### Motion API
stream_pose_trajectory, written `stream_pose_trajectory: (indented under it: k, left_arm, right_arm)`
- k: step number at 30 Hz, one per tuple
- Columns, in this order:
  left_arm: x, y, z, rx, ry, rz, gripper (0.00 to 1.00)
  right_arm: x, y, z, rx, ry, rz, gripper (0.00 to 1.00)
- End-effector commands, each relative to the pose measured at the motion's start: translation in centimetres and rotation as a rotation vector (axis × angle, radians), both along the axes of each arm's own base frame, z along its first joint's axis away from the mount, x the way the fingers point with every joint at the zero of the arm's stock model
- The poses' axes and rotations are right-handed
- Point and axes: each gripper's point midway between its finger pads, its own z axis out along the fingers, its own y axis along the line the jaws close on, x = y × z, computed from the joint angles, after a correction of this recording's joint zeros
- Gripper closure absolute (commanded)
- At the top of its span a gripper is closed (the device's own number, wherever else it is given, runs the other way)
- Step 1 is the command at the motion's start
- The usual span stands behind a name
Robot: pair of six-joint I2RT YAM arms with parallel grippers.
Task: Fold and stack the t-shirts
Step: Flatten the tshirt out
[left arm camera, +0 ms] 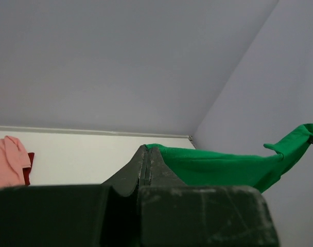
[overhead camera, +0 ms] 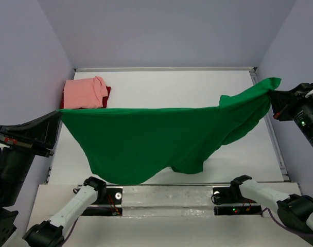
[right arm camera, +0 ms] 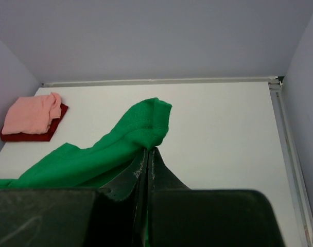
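1. Closest to me, the two arm bases sit on a shiny metal strip [overhead camera: 167,196] along the near edge of the white table [overhead camera: 197,87]; the left arm swings out to the left side and the right arm out to the right
2. Just past the bases, the bright green t-shirt [overhead camera: 146,139] hangs in the air, stretched wide between the two arms, with its top edge pulled almost straight from left to right and rising a little at the right end
3. The lower part of the green cloth sags in a loose belly towards the near edge of the table, deepest left of centre, with a smaller fold drooping beside it; I cannot tell if the lowest cloth touches the table
4. The left gripper [overhead camera: 56,115] is pinched fully closed on the left top corner of the green shirt; from its own camera the two fingers meet tip to tip and the cloth runs away from them to the right
5. The right gripper [overhead camera: 274,96] is likewise clamped tight on the right end, where a bunched tip of green pokes out above its closed fingers
6. Further back, in the far left corner of the table, the salmon pink t-shirt [overhead camera: 84,92] lies folded on top of the dark red t-shirt [right arm camera: 28,137], whose edge shows beneath it
7. Behind all this stand plain pale walls [overhead camera: 161,31]
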Motion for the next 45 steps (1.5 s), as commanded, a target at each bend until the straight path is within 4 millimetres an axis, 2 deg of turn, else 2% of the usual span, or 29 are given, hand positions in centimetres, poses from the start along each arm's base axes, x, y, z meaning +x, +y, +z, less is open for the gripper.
stream_pose_trajectory:
  k: [1, 3, 6, 7, 8, 11, 12, 14, 15, 18, 19, 20, 22, 23, 25, 26, 27, 29, 30, 31, 32, 33, 35, 36, 37, 39, 40, 42, 45]
  left_arm:
    - [0.5, 1.0, 0.6, 0.008, -0.023, 0.061, 1.00]
    - [1.5, 0.8, -0.9, 0.023, 0.017, 0.071, 1.00]
    - [3.8, 0.3, -3.1, 0.055, 0.086, 0.092, 1.00]
    - [5.0, 0.1, -4.1, 0.070, 0.126, 0.108, 1.00]
    - [5.4, 0.2, -4.4, 0.071, 0.135, 0.120, 1.00]
    - [9.2, -0.5, -6.8, 0.120, 0.245, 0.169, 1.00]
    - [10.2, -1.0, -7.2, 0.137, 0.252, 0.164, 1.00]
    - [12.6, -1.7, -8.4, 0.157, 0.301, 0.177, 1.00]
    - [13.6, -1.9, -8.7, 0.164, 0.310, 0.188, 1.00]
    - [17.1, -3.1, -8.9, 0.180, 0.324, 0.203, 1.00]
    - [18.1, -3.5, -9.0, 0.191, 0.329, 0.203, 1.00]
    - [20.1, -4.4, -9.9, 0.230, 0.359, 0.198, 1.00]
    - [22.4, -5.0, -10.7, 0.240, 0.389, 0.212, 1.00]
    - [24.6, -5.5, -11.9, 0.268, 0.424, 0.200, 1.00]
    - [27.2, -5.8, -13.1, 0.271, 0.438, 0.197, 1.00]
    - [29.7, -5.4, -15.7, 0.286, 0.498, 0.188, 1.00]
    - [30.8, -5.7, -16.6, 0.294, 0.517, 0.187, 1.00]
    - [33.5, -4.5, -18.4, 0.306, 0.547, 0.210, 1.00]
    - [35.7, -4.4, -20.7, 0.324, 0.592, 0.212, 1.00]
    - [37.2, -3.8, -21.5, 0.343, 0.593, 0.218, 1.00]
    - [39.4, -3.5, -23.9, 0.366, 0.642, 0.238, 1.00]
    - [40.6, -3.1, -25.1, 0.376, 0.663, 0.252, 1.00]
    - [42.8, -2.0, -27.7, 0.372, 0.724, 0.246, 1.00]
    - [44.7, -1.9, -30.1, 0.377, 0.763, 0.237, 1.00]
    - [46.4, -1.6, -31.7, 0.369, 0.795, 0.245, 1.00]
    - [47.3, -1.6, -33.2, 0.383, 0.828, 0.241, 1.00]
    - [48.4, -2.2, -34.1, 0.386, 0.822, 0.206, 1.00]
    - [49.5, -2.1, -34.9, 0.392, 0.829, 0.206, 1.00]
    - [50.8, -1.7, -36.3, 0.411, 0.851, 0.215, 1.00]
  right_arm:
    - [-2.4, -1.4, 2.3, 0.028, -0.111, -0.017, 1.00]
    - [-2.0, -1.2, 1.7, 0.022, -0.093, -0.014, 1.00]
    - [-0.4, -1.2, 0.7, 0.001, -0.047, -0.052, 1.00]
    - [0.8, -0.9, 0.0, -0.020, -0.013, -0.062, 1.00]
    - [0.8, -1.0, 0.1, -0.023, -0.016, -0.066, 1.00]
    - [3.9, 0.0, -1.1, -0.062, 0.048, -0.083, 1.00]
    - [5.5, 0.4, -1.3, -0.076, 0.070, -0.098, 1.00]
    - [7.2, 1.1, -1.1, -0.094, 0.071, -0.098, 1.00]
    - [9.1, 2.0, -1.2, -0.113, 0.091, -0.096, 1.00]
    - [12.7, 3.2, -1.3, -0.157, 0.092, -0.103, 1.00]
    - [15.0, 4.1, -2.4, -0.189, 0.125, -0.104, 1.00]
    - [16.3, 4.5, -2.8, -0.213, 0.138, -0.105, 1.00]
    - [18.7, 5.8, -3.5, -0.231, 0.156, -0.092, 1.00]
    - [20.9, 7.0, -4.1, -0.238, 0.171, -0.075, 1.00]
    - [23.4, 8.3, -5.0, -0.255, 0.178, -0.060, 1.00]
    - [25.6, 9.3, -6.8, -0.278, 0.209, -0.059, 1.00]
    - [27.0, 8.8, -7.5, -0.278, 0.224, -0.070, 1.00]
    - [29.5, 8.2, -9.1, -0.255, 0.258, -0.042, 1.00]
    - [31.4, 8.2, -11.3, -0.275, 0.291, -0.053, 1.00]
    - [32.5, 8.2, -12.0, -0.265, 0.297, -0.035, 1.00]
    - [33.6, 6.8, -12.8, -0.251, 0.316, -0.048, 1.00]
    - [34.4, 6.6, -13.5, -0.247, 0.326, -0.038, 1.00]
    - [36.3, 6.6, -16.3, -0.243, 0.373, -0.007, 1.00]
    - [37.3, 5.6, -18.2, -0.242, 0.411, -0.016, 1.00]
    - [37.7, 6.0, -19.2, -0.239, 0.426, 0.004, 1.00]
    - [38.8, 4.6, -20.8, -0.232, 0.449, -0.013, 1.00]
    - [39.4, 4.7, -22.9, -0.227, 0.489, 0.006, 1.00]
    - [40.2, 3.3, -24.3, -0.217, 0.512, -0.004, 1.00]
    - [41.8, 2.8, -27.2, -0.189, 0.545, 0.031, 1.00]
